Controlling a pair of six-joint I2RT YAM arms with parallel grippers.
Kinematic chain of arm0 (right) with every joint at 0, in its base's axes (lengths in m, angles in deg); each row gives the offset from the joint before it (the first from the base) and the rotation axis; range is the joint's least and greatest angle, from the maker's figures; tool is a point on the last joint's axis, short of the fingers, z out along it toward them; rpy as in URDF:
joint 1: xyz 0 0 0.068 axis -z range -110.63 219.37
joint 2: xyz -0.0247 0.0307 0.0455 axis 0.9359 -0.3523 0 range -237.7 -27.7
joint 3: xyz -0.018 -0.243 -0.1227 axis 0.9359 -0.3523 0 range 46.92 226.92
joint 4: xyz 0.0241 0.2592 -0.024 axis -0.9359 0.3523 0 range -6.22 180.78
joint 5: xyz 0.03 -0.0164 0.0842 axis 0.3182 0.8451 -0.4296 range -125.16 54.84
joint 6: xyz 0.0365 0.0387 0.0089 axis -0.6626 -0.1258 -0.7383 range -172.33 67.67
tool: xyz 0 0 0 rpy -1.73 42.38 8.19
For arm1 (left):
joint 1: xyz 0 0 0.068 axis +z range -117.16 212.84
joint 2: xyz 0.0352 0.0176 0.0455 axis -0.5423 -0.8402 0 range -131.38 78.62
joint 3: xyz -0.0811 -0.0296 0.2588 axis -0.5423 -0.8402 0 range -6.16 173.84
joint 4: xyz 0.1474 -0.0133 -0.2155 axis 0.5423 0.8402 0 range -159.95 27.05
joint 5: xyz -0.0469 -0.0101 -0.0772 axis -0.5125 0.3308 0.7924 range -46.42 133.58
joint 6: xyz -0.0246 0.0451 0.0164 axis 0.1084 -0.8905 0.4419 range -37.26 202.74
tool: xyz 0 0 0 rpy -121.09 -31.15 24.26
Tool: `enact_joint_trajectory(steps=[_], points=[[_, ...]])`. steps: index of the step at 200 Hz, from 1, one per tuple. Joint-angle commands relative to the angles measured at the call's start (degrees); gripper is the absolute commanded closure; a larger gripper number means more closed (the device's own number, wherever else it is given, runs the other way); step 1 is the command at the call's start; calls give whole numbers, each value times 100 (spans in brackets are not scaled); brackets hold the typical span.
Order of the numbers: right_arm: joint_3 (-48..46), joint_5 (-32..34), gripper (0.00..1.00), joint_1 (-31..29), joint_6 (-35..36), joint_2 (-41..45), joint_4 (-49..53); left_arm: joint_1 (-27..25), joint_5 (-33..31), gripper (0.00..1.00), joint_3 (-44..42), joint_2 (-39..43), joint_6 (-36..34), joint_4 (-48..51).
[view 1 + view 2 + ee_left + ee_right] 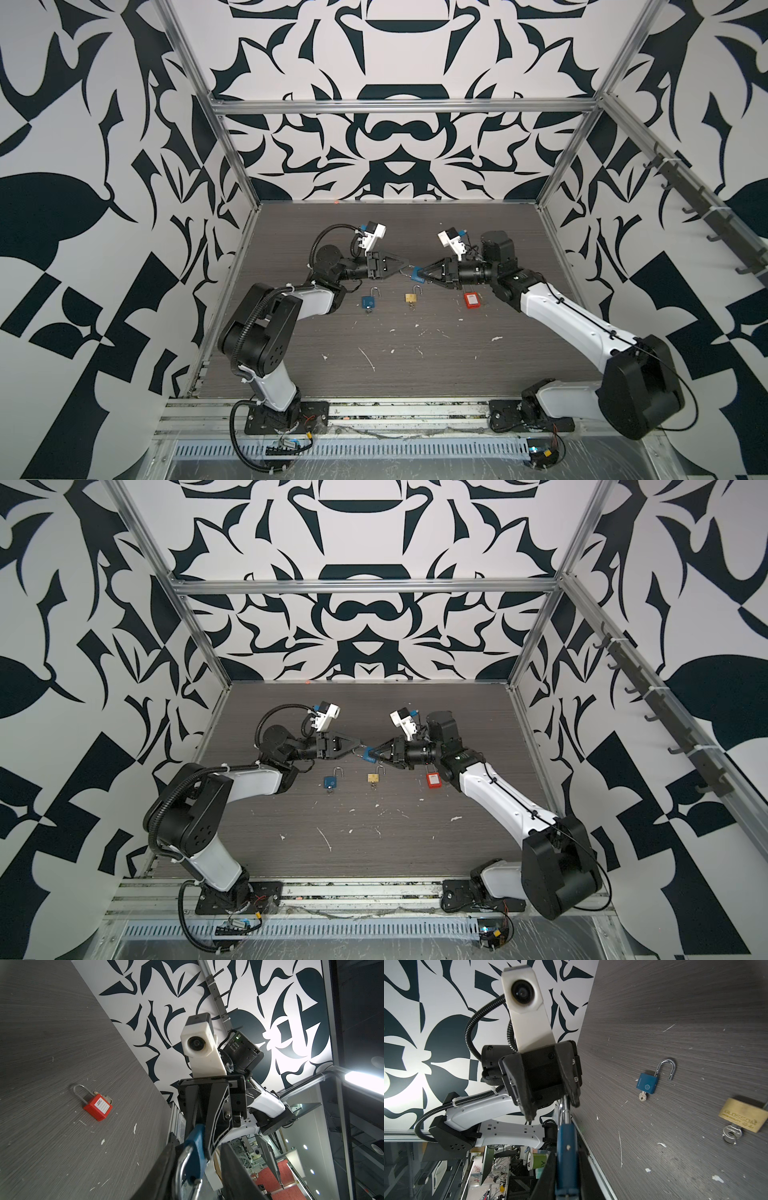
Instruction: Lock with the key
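**Two hands meet in mid-air over one blue padlock**

The right hand (423, 275) is clamped on the body of a blue padlock (566, 1147) and holds it clear of the table (415, 374), shackle end pointing at the other arm. Held like that, the body is steadied while the steel loop is left free to be worked.

The left hand (553, 1111) faces it, nose to nose. Its jaws stand partly open with the shackle (181, 1164) between them. One finger (162, 1169) lies just beside the steel; the other is apart from it, so this is not yet a firm grip. My reading is that this hand is there to pinch the shackle and press it home. Whether the loop is already seated I cannot tell, and no key shows on the held lock.

Three more locks lie in a row on the table below:
- a keyed blue padlock (646, 1084), shackle swung open
- a brass padlock (743, 1114), keys hanging from it
- a red padlock (98, 1107) with a long shackle
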Motion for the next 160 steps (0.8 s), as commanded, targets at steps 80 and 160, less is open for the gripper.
enact_joint_trajectory(steps=[80,160], points=[[114,17,100,143,15,258,-335,-124,140,76,-86,215,54,-213],[-52,-124,100,140,74,265,-515,-150,130,100,-51,353,114,-178]])
